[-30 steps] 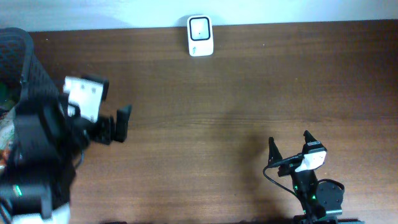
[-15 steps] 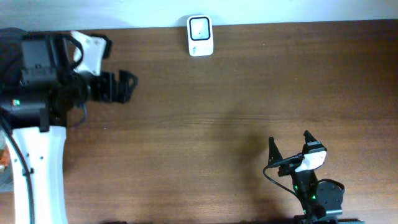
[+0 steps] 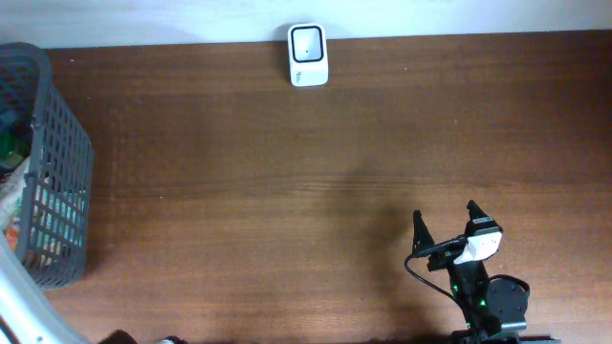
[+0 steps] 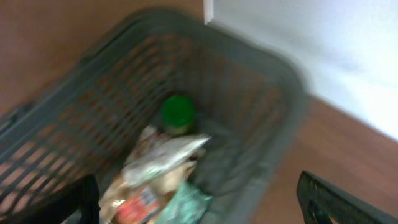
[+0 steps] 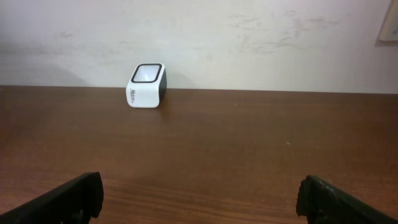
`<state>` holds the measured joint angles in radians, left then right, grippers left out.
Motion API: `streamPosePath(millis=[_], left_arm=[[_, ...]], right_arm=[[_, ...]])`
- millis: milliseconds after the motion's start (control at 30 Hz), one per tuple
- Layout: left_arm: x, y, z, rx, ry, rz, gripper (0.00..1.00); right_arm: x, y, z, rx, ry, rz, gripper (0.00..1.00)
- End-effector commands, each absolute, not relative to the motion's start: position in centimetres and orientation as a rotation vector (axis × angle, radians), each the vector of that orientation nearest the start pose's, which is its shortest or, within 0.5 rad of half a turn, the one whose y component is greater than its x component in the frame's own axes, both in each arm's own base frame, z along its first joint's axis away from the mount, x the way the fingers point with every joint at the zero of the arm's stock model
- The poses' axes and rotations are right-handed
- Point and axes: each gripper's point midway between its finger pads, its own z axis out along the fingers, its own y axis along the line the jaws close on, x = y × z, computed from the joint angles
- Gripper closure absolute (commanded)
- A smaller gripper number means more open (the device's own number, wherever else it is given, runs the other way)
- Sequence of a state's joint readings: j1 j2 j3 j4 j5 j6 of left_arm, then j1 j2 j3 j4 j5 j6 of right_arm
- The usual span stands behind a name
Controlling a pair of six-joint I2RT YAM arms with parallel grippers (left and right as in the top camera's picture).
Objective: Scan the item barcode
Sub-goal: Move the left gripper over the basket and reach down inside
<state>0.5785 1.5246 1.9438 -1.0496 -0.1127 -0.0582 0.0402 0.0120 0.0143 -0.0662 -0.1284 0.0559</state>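
The white barcode scanner [image 3: 308,54] stands at the table's far edge, and the right wrist view shows the scanner [image 5: 147,86] ahead and to the left. The items lie in a grey mesh basket [image 3: 59,158] at the left edge: a green-lidded jar [image 4: 177,113] and several crumpled packets [image 4: 163,160], all blurred. My left gripper [image 4: 196,190] hovers open above the basket [image 4: 261,74], holding nothing. It does not show in the overhead view. My right gripper [image 3: 446,214] rests open and empty near the front right; the right gripper [image 5: 199,186] faces bare wood.
A white link of the left arm [image 3: 24,311] crosses the front left corner. A pale wall [image 5: 249,37] rises behind the scanner. Brown tabletop [image 3: 287,182] stretches between basket and right arm.
The left arm has swung off the table's left part and mostly out of the overhead view, uncovering the basket. The right arm has not moved.
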Motion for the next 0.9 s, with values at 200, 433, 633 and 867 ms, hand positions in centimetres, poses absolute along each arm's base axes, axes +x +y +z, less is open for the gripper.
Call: streamPosePath(millis=[200,433,633,867], left_arm=[[31.2,30.9,29.6,-1.025,2.284,0.538,0.01],[32.4,31.4,24.6,-0.744,2.47,0.464,0.01],[33.3,32.5,19.5,-0.577,2.553,0.506,0.01],[34.7,33.8,14.0,-0.489,2.641,0.497,0.01]], right_arm=[[24.4,3.3,15.9,-0.084,1.639,0.182,0.02],[24.4,3.3,15.9,-0.084,1.639,0.182,0.02],[24.4,3.3,15.9,-0.084,1.639,0.182,0.02],[24.4,3.3,15.9,-0.084,1.639,0.182,0.02]])
